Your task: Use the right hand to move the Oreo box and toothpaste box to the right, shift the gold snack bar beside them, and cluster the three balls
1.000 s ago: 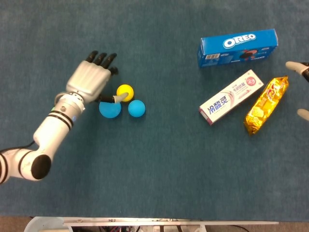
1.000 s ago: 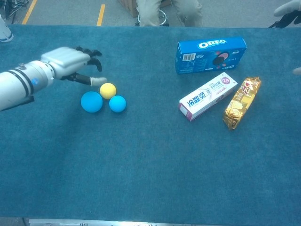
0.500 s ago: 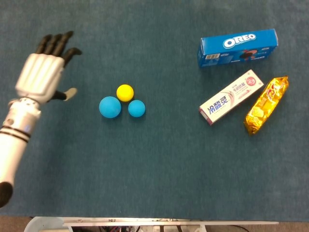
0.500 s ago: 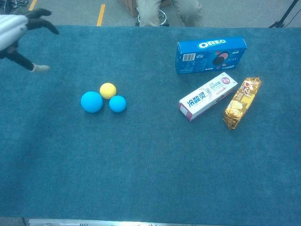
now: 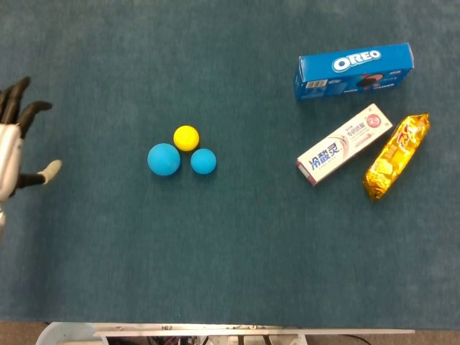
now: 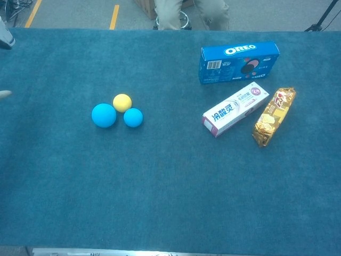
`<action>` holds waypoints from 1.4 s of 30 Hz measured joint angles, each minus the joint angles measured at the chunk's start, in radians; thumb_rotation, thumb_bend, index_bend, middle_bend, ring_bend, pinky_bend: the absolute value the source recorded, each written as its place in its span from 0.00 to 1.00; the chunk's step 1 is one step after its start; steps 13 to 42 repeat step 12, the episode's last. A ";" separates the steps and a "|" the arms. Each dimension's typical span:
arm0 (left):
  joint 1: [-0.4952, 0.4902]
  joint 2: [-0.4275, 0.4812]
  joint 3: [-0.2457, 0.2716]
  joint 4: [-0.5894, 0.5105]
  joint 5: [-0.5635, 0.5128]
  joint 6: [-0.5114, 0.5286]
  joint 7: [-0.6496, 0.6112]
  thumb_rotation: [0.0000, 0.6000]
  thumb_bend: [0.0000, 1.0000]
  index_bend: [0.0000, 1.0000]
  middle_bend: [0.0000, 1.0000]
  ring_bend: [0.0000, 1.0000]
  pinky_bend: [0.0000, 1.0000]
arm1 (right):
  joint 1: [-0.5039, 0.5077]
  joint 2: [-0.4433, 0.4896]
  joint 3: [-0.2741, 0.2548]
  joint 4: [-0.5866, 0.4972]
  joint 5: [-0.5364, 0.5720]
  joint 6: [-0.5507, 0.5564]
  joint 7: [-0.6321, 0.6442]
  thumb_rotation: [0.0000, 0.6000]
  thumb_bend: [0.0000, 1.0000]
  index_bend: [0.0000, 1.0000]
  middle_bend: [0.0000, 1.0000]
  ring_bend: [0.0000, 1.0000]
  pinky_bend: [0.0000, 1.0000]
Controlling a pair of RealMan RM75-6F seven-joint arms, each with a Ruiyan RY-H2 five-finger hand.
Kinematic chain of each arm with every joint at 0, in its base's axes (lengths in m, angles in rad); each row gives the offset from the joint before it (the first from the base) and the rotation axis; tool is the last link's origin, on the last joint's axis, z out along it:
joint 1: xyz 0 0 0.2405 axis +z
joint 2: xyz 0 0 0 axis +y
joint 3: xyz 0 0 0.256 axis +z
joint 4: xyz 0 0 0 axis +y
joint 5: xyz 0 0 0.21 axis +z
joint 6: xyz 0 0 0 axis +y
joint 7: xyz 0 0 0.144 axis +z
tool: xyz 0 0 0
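Observation:
The blue Oreo box (image 5: pixel 355 70) (image 6: pixel 238 62) lies at the far right of the table. Just in front of it the white toothpaste box (image 5: pixel 343 144) (image 6: pixel 235 109) lies at a slant, with the gold snack bar (image 5: pixel 396 156) (image 6: pixel 274 116) close on its right. A large blue ball (image 5: pixel 164 159) (image 6: pixel 103 114), a yellow ball (image 5: pixel 186 137) (image 6: pixel 122 102) and a small blue ball (image 5: pixel 203 161) (image 6: pixel 133 117) sit touching in a cluster left of centre. My left hand (image 5: pixel 16 146) shows at the left edge of the head view, fingers spread and holding nothing. My right hand is out of both views.
Blue cloth (image 5: pixel 237 244) covers the whole table. Beyond the table's far edge, a person's legs (image 6: pixel 189 12) and a floor with yellow lines (image 6: pixel 114 15) show in the chest view.
My left hand has drawn back from the balls to the left edge of view. The right hand's fingertips, seen at the right edge a second ago, are gone. The objects have not moved.

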 measured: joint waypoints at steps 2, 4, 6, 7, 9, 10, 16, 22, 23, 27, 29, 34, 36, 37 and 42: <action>0.030 -0.004 0.004 0.006 0.023 0.036 -0.013 1.00 0.18 0.21 0.00 0.00 0.00 | -0.014 -0.007 -0.005 0.004 -0.004 0.012 -0.003 1.00 0.00 0.20 0.33 0.29 0.53; 0.066 -0.011 0.008 0.013 0.050 0.079 -0.031 1.00 0.18 0.21 0.01 0.00 0.00 | -0.023 -0.015 -0.011 0.009 -0.010 0.018 -0.004 1.00 0.00 0.20 0.33 0.29 0.53; 0.099 -0.017 0.010 0.018 0.075 0.112 -0.055 1.00 0.18 0.21 0.01 0.00 0.00 | -0.032 -0.025 -0.017 0.016 -0.017 0.023 -0.006 1.00 0.00 0.20 0.33 0.29 0.53; 0.112 -0.019 0.010 0.021 0.084 0.120 -0.063 1.00 0.18 0.21 0.01 0.00 0.00 | -0.035 -0.030 -0.019 0.020 -0.019 0.025 -0.007 1.00 0.00 0.20 0.33 0.29 0.53; 0.136 -0.021 0.012 0.029 0.101 0.135 -0.074 1.00 0.18 0.21 0.01 0.00 0.00 | -0.043 -0.041 -0.022 0.030 -0.022 0.030 -0.006 1.00 0.00 0.20 0.33 0.29 0.53; 0.144 -0.022 0.012 0.034 0.106 0.137 -0.074 1.00 0.18 0.21 0.01 0.00 0.00 | -0.045 -0.045 -0.022 0.033 -0.022 0.031 -0.003 1.00 0.00 0.20 0.33 0.29 0.53; 0.156 -0.020 0.011 0.040 0.116 0.140 -0.069 1.00 0.18 0.21 0.01 0.00 0.00 | -0.048 -0.051 -0.020 0.040 -0.023 0.034 0.000 1.00 0.00 0.20 0.33 0.29 0.53; 0.156 -0.020 0.011 0.040 0.116 0.140 -0.069 1.00 0.18 0.21 0.01 0.00 0.00 | -0.048 -0.051 -0.020 0.040 -0.023 0.034 0.000 1.00 0.00 0.20 0.33 0.29 0.53; 0.156 -0.020 0.011 0.040 0.116 0.140 -0.069 1.00 0.18 0.21 0.01 0.00 0.00 | -0.048 -0.051 -0.020 0.040 -0.023 0.034 0.000 1.00 0.00 0.20 0.33 0.29 0.53; 0.156 -0.020 0.011 0.040 0.116 0.140 -0.069 1.00 0.18 0.21 0.01 0.00 0.00 | -0.048 -0.051 -0.020 0.040 -0.023 0.034 0.000 1.00 0.00 0.20 0.33 0.29 0.53; 0.156 -0.020 0.011 0.040 0.116 0.140 -0.069 1.00 0.18 0.21 0.01 0.00 0.00 | -0.048 -0.051 -0.020 0.040 -0.023 0.034 0.000 1.00 0.00 0.20 0.33 0.29 0.53; 0.156 -0.020 0.011 0.040 0.116 0.140 -0.069 1.00 0.18 0.21 0.01 0.00 0.00 | -0.048 -0.051 -0.020 0.040 -0.023 0.034 0.000 1.00 0.00 0.20 0.33 0.29 0.53; 0.156 -0.020 0.011 0.040 0.116 0.140 -0.069 1.00 0.18 0.21 0.01 0.00 0.00 | -0.048 -0.051 -0.020 0.040 -0.023 0.034 0.000 1.00 0.00 0.20 0.33 0.29 0.53; 0.156 -0.020 0.011 0.040 0.116 0.140 -0.069 1.00 0.18 0.21 0.01 0.00 0.00 | -0.048 -0.051 -0.020 0.040 -0.023 0.034 0.000 1.00 0.00 0.20 0.33 0.29 0.53; 0.156 -0.020 0.011 0.040 0.116 0.140 -0.069 1.00 0.18 0.21 0.01 0.00 0.00 | -0.048 -0.051 -0.020 0.040 -0.023 0.034 0.000 1.00 0.00 0.20 0.33 0.29 0.53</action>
